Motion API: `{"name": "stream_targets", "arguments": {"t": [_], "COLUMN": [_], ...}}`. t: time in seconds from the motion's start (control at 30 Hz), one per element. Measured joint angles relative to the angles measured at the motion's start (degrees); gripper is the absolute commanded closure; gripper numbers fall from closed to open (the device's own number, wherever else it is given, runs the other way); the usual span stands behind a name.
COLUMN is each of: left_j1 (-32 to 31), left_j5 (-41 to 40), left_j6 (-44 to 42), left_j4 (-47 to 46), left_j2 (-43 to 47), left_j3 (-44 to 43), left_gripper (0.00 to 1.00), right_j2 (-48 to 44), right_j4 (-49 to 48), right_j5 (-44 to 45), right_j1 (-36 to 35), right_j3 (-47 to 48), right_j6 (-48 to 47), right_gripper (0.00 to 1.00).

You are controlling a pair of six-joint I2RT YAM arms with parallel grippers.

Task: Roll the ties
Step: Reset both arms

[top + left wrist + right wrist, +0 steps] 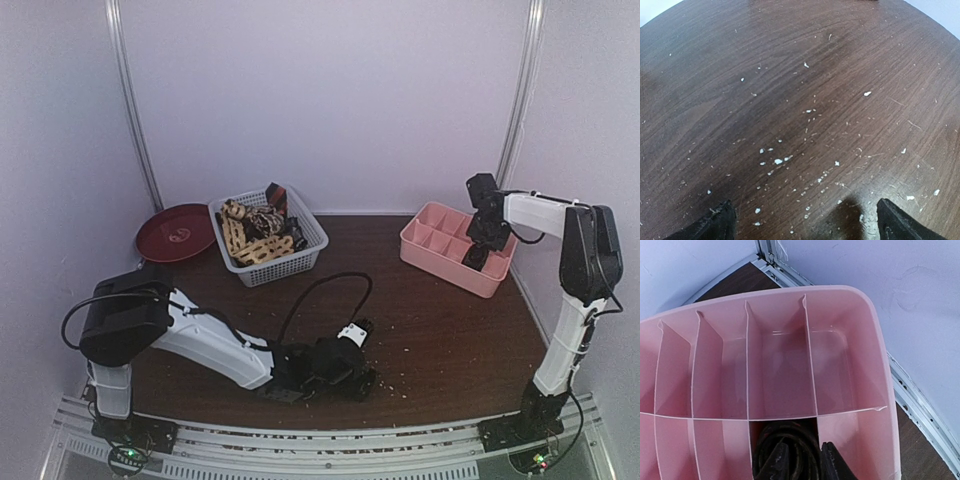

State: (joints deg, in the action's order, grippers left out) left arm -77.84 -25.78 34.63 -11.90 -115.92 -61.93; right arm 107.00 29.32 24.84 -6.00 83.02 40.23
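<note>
Right wrist view: rolled dark tie (792, 432) sits in the pink organizer (850, 360) cell beneath the right claw (805, 447), grip unclear; other ties (258, 238) lie nearer the spread left claw (804, 204)

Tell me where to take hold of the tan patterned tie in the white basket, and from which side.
Come from straight above, because the walls of the basket block a sideways approach. Pinch the tan patterned tie across its narrow width, on the stretch that lies on top of the pile toward the front wall. There it looks exposed rather than buried.
</note>
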Motion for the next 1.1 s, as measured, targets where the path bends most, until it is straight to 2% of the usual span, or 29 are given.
{"name": "stream_targets", "arguments": {"t": [0.33, 0.57, 0.87, 1.1], "left_j1": [0.00, 0.00, 0.00, 0.00], "left_j5": [-0.02, -0.09, -0.20, -0.74], "left_j6": [-0.02, 0.00, -0.04, -0.17], "left_j4": [0.04, 0.22, 1.38, 3.37], "left_j2": [-0.02, -0.02, -0.37, -0.42], "left_j3": [-0.33, -0.72, -1.53, -2.19], "left_gripper": [0.02, 0.02, 0.02, 0.02], "right_j2": [0.46, 2.23, 2.99, 3.63], "right_j4": [-3.06, -5.64, -7.41, -7.32], "right_j5": [-2.10, -4.55, -5.75, -5.79], "right_j1": [1.90, 2.47, 2.56, 2.56], "right_j3": [-1.68, -2.80, -3.65, -3.30], "right_j6": [-1.53, -2.67, -2.82, -2.84], "right_gripper": [0.79, 0.87, 0.87, 0.82]}}
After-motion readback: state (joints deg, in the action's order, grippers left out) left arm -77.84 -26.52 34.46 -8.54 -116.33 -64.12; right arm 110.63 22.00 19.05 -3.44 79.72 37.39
